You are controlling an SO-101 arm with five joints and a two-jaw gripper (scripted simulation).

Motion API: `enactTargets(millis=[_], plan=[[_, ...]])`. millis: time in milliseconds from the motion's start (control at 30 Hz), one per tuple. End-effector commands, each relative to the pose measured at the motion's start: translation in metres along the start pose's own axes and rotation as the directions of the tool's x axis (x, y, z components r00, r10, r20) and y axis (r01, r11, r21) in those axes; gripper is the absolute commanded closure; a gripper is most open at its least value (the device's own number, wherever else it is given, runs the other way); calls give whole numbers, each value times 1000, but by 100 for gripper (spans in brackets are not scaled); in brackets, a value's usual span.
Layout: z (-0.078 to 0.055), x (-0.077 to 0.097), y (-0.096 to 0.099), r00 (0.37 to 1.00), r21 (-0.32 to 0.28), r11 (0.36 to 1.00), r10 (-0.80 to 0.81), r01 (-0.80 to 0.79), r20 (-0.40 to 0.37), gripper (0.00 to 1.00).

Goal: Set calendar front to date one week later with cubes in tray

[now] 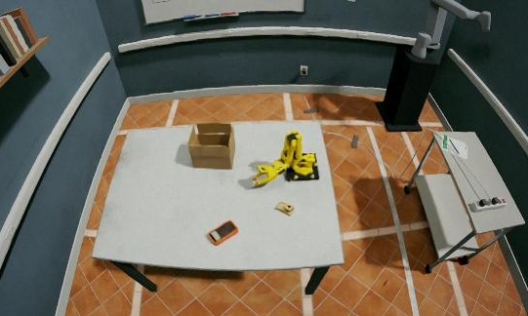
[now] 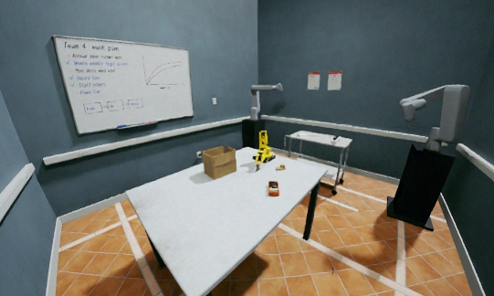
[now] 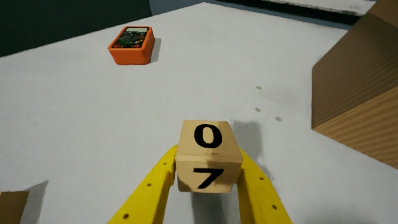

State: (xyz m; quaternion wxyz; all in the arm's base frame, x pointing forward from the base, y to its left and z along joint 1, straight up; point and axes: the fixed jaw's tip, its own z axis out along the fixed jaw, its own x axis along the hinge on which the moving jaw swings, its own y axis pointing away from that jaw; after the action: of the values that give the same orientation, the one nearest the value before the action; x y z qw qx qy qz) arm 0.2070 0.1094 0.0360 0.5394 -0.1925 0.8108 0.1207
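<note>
My gripper (image 1: 256,181) (image 2: 257,167) (image 3: 208,167) is shut on a wooden cube (image 3: 208,156), one fingertip on each side. In the wrist view the cube's upper visible face shows an upright 0 and the face below it a 7, slightly slanted. The cube seems to be held over the table, with its shadow beyond it. The wooden calendar (image 1: 282,209) (image 2: 278,167) stands on the table, away from the gripper. A small part of it seems to show at the wrist view's lower left edge. Its front, month name and the other cube's digit cannot be read.
An open cardboard box (image 1: 212,157) (image 2: 220,164) (image 3: 357,82) stands to one side of the gripper, at the right in the wrist view. An orange meter (image 1: 223,232) (image 2: 273,188) (image 3: 132,54) lies on the white table (image 1: 153,210) (image 2: 203,219) (image 3: 90,110), farther out than the calendar.
</note>
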Motion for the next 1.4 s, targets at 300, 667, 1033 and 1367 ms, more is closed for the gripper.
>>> enactTargets(millis=[300,667,1033,1367], plan=[[-3,1,8,1000,-31,999,21,-21,4,100],[-3,1,8,1000,-31,999,21,-21,4,100],[-1,6,8,1000,-31,999,21,-21,4,100],[0,7,8,1000,-31,999,21,-21,4,100]])
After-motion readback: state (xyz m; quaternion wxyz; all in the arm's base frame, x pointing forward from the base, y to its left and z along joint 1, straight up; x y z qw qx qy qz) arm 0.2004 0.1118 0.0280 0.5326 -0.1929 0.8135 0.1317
